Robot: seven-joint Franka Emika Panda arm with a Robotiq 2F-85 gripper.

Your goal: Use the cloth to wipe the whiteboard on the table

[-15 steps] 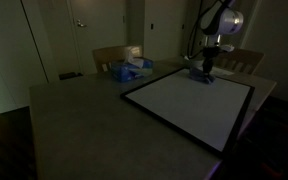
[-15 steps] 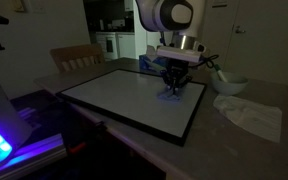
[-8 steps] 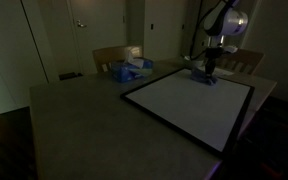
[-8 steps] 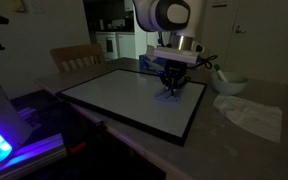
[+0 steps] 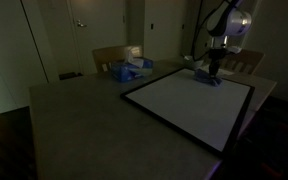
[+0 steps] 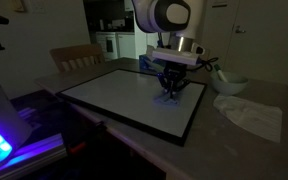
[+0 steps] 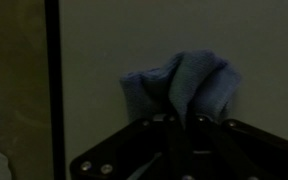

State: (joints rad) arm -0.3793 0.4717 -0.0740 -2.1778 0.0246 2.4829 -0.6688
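On the table the whiteboard lies flat. My stroke has slid a little along its far edge, so I judge wiping underway. Against a second ago, the gripper sits slightly further along, pinching the cloth tight against the board.

Soft blue fabric cloth on smooth white whiteboard; matt table.
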